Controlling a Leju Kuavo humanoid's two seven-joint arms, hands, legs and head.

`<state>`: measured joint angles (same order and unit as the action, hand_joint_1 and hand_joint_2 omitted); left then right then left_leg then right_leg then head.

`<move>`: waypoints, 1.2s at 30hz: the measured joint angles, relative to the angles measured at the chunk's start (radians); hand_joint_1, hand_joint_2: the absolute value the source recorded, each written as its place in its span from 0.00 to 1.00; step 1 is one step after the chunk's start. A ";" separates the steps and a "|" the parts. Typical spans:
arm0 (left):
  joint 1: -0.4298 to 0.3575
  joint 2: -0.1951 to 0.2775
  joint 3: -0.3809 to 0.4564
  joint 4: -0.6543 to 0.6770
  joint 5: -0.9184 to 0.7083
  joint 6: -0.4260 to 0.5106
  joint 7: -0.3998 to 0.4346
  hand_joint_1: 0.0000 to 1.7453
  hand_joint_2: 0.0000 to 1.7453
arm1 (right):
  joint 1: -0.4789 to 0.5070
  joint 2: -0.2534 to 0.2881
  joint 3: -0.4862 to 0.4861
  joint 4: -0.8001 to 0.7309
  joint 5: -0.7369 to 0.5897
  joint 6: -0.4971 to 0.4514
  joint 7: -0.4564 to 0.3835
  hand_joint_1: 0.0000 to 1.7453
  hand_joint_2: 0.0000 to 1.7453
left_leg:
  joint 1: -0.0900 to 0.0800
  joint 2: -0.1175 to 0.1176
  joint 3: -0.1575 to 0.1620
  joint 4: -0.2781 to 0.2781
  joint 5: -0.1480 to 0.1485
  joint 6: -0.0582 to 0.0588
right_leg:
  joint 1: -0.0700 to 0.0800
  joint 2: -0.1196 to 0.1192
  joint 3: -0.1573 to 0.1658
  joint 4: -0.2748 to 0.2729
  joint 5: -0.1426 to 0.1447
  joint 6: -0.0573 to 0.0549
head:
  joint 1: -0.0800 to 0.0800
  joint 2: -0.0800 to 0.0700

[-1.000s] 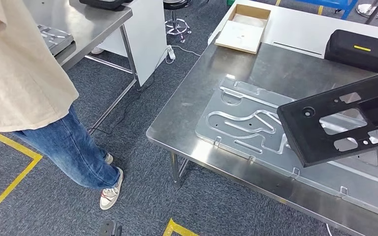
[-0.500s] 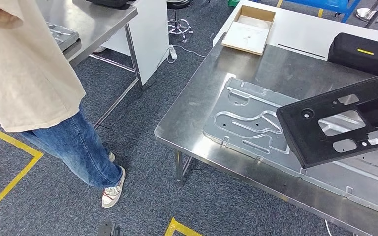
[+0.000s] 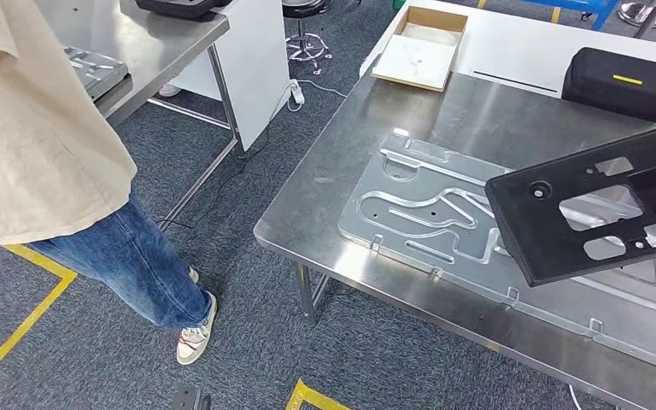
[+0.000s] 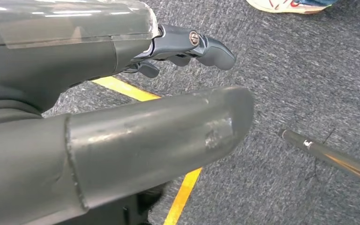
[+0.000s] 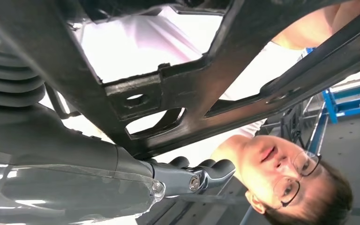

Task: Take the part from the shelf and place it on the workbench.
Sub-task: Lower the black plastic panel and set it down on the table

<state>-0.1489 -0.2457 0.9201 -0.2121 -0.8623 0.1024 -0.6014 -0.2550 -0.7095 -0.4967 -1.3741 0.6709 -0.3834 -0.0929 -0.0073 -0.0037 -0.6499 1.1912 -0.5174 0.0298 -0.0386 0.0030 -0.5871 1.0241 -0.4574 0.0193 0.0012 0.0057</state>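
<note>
Right hand [image 5: 187, 176] open (left hand [image 4: 122, 93] empty).

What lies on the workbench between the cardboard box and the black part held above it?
In the head view, a bare stretch of workbench, then the near end of the stamped metal plate, lies between the cardboard box and the black part.

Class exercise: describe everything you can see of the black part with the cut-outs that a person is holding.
The black part is a flat, matte panel, plastic by its look, pierced by several angular cut-outs and a small round hole near its rounded corner. It hangs tilted above the silver embossed plate on the steel workbench, not resting on it. In the right wrist view its ribbed underside lies against the right hand, whose fingers are open and do not hold it.
</note>
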 joint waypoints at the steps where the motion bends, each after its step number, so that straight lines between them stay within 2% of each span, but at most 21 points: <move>1: -0.001 0.000 0.000 0.000 0.000 0.000 0.000 0.00 0.00 | 0.000 -0.001 -0.002 0.000 0.000 0.000 0.001 0.00 0.00 | -0.002 0.000 0.037 -0.074 0.028 0.005 | 0.002 0.000 0.001 0.000 -0.001 0.002 | 0.000 0.000; 3: -0.002 0.000 0.000 0.000 0.000 0.000 0.000 0.00 0.00 | -0.001 -0.002 -0.006 0.001 -0.001 0.000 0.003 0.00 0.00 | -0.005 0.000 0.079 -0.160 0.052 0.012 | 0.005 -0.001 0.002 0.000 -0.001 0.011 | 0.000 0.000; 5: -0.001 0.000 0.000 0.000 0.000 0.000 0.000 0.00 0.00 | -0.001 -0.003 -0.009 0.002 -0.001 0.000 0.005 0.00 0.00 | -0.008 0.000 0.081 -0.172 0.054 0.018 | 0.005 -0.002 0.002 -0.005 0.003 0.024 | 0.000 0.000; 7: -0.001 0.000 0.000 0.000 -0.001 0.000 0.000 0.00 0.00 | -0.002 -0.006 -0.012 0.004 -0.001 0.000 0.007 0.00 0.00 | -0.005 0.001 0.087 -0.188 0.064 0.030 | 0.001 -0.002 0.000 0.003 -0.007 0.034 | 0.000 0.000; 9: -0.003 0.000 0.000 0.000 -0.001 0.000 0.000 0.00 0.00 | -0.003 -0.009 -0.014 0.004 -0.002 0.000 0.008 0.00 0.00 | -0.001 0.003 0.092 -0.201 0.072 0.040 | 0.001 -0.003 -0.034 0.078 -0.055 0.039 | 0.001 0.000; 11: -0.003 0.000 0.000 0.000 -0.001 0.000 0.000 0.00 0.00 | -0.002 -0.010 -0.015 0.005 -0.002 0.000 0.008 0.00 0.00 | -0.002 0.003 0.091 -0.201 0.072 0.043 | 0.001 -0.002 -0.099 0.208 -0.112 0.044 | 0.001 0.000; 12: -0.002 0.000 0.000 0.000 -0.001 -0.001 0.000 0.00 0.00 | 0.000 -0.009 -0.015 0.006 -0.002 0.000 0.008 0.00 0.00 | -0.003 0.003 0.092 -0.200 0.071 0.043 | 0.001 -0.002 -0.124 0.253 -0.121 0.046 | 0.001 0.000; 13: -0.002 0.000 0.000 0.000 -0.001 -0.001 0.000 0.00 0.00 | 0.001 -0.009 -0.015 0.007 -0.002 0.000 0.007 0.00 0.00 | -0.003 0.003 0.092 -0.198 0.068 0.042 | 0.000 -0.003 -0.131 0.263 -0.109 0.048 | 0.001 0.000; 14: -0.002 -0.001 0.000 0.000 -0.002 -0.001 0.001 0.00 0.00 | 0.000 -0.009 -0.015 0.007 -0.002 0.000 0.006 0.00 0.00 | -0.002 0.003 0.094 -0.194 0.065 0.041 | -0.001 -0.003 -0.118 0.229 -0.078 0.050 | 0.001 0.000; 15: -0.002 -0.001 0.000 0.000 -0.002 -0.001 0.001 0.00 0.00 | -0.001 -0.010 -0.015 0.007 -0.002 0.000 0.004 0.00 0.00 | -0.001 0.003 0.095 -0.189 0.060 0.038 | -0.004 -0.004 -0.089 0.164 -0.038 0.051 | 0.001 0.000; 17: -0.003 -0.002 0.000 0.000 -0.002 -0.001 0.002 0.00 0.00 | -0.003 -0.010 -0.015 0.006 -0.002 0.001 0.000 0.00 0.00 | -0.003 0.001 0.092 -0.175 0.049 0.028 | -0.003 -0.005 -0.035 0.048 0.007 0.048 | 0.001 0.000; 18: -0.004 -0.003 0.000 0.000 -0.003 -0.001 0.002 0.00 0.00 | -0.003 -0.010 -0.014 0.006 -0.002 0.002 -0.003 0.00 0.00 | -0.005 0.000 0.089 -0.169 0.045 0.024 | -0.001 -0.005 -0.023 0.020 0.012 0.043 | 0.000 0.000; 21: -0.007 -0.003 -0.001 0.000 -0.004 -0.001 0.002 0.00 0.00 | -0.001 -0.011 -0.013 0.004 -0.002 0.002 -0.007 0.00 0.00 | -0.007 0.000 0.085 -0.164 0.040 0.013 | 0.002 -0.002 -0.026 0.015 0.008 0.023 | 0.000 0.000; 23: -0.007 -0.003 -0.001 0.000 -0.005 -0.001 0.002 0.00 0.00 | -0.003 -0.011 -0.013 0.003 -0.002 0.002 -0.005 0.00 0.00 | -0.005 0.000 0.070 -0.127 0.012 0.002 | -0.002 -0.004 -0.024 0.012 0.010 0.010 | 0.000 0.000; 26: -0.007 -0.003 -0.001 0.000 -0.005 -0.002 0.002 0.00 0.00 | -0.006 -0.012 -0.013 0.003 -0.002 0.002 -0.002 0.00 0.00 | 0.000 0.000 -0.016 0.060 -0.082 -0.009 | -0.003 -0.007 -0.026 0.010 0.011 0.001 | -0.001 0.000; 27: -0.006 -0.003 -0.002 0.000 -0.005 -0.002 0.002 0.00 0.00 | -0.006 -0.012 -0.013 0.003 -0.002 0.002 -0.001 0.00 0.00 | 0.001 0.000 -0.042 0.114 -0.099 -0.010 | -0.003 -0.007 -0.026 0.011 0.011 0.001 | -0.001 0.000; 28: -0.004 -0.003 -0.002 0.000 -0.005 -0.002 0.002 0.00 0.00 | -0.006 -0.012 -0.013 0.003 -0.002 0.002 0.000 0.00 0.00 | 0.002 0.000 -0.051 0.135 -0.096 -0.009 | -0.003 -0.007 -0.026 0.011 0.012 0.000 | -0.001 0.000; 29: -0.004 -0.003 -0.002 0.000 -0.005 -0.002 0.002 0.00 0.00 | -0.006 -0.012 -0.013 0.003 -0.002 0.003 0.000 0.00 0.00 | 0.002 0.000 -0.039 0.109 -0.073 -0.007 | -0.003 -0.007 -0.025 0.011 0.012 0.001 | -0.001 0.000; 32: -0.005 -0.002 -0.002 0.000 -0.004 -0.002 0.002 0.00 0.00 | -0.007 -0.012 -0.013 0.003 -0.002 0.004 0.000 0.00 0.00 | -0.001 -0.001 0.057 -0.095 0.022 0.008 | 0.000 -0.005 -0.023 0.013 0.012 0.006 | -0.001 0.000; 34: -0.006 -0.002 -0.002 0.000 -0.003 -0.002 0.002 0.00 0.00 | -0.007 -0.013 -0.013 0.003 -0.002 0.005 0.000 0.00 0.00 | -0.005 -0.001 0.084 -0.160 0.037 0.014 | 0.002 -0.004 -0.025 0.011 0.015 0.017 | 0.000 0.000; 36: -0.006 -0.002 -0.002 0.000 -0.002 -0.002 0.001 0.00 0.00 | -0.007 -0.014 -0.012 0.003 -0.002 0.007 0.000 0.00 0.00 | -0.005 0.000 0.085 -0.169 0.043 0.021 | 0.000 -0.004 -0.025 0.005 0.020 0.031 | -0.001 0.000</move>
<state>-0.1545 -0.2482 0.9184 -0.2121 -0.8644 0.1001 -0.6001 -0.2621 -0.7231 -0.5091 -1.3713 0.6689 -0.3768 -0.0930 -0.0124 -0.0041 -0.5648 1.0218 -0.4742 0.0508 -0.0382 -0.0006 -0.6121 1.0292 -0.4374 0.0503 0.0007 0.0057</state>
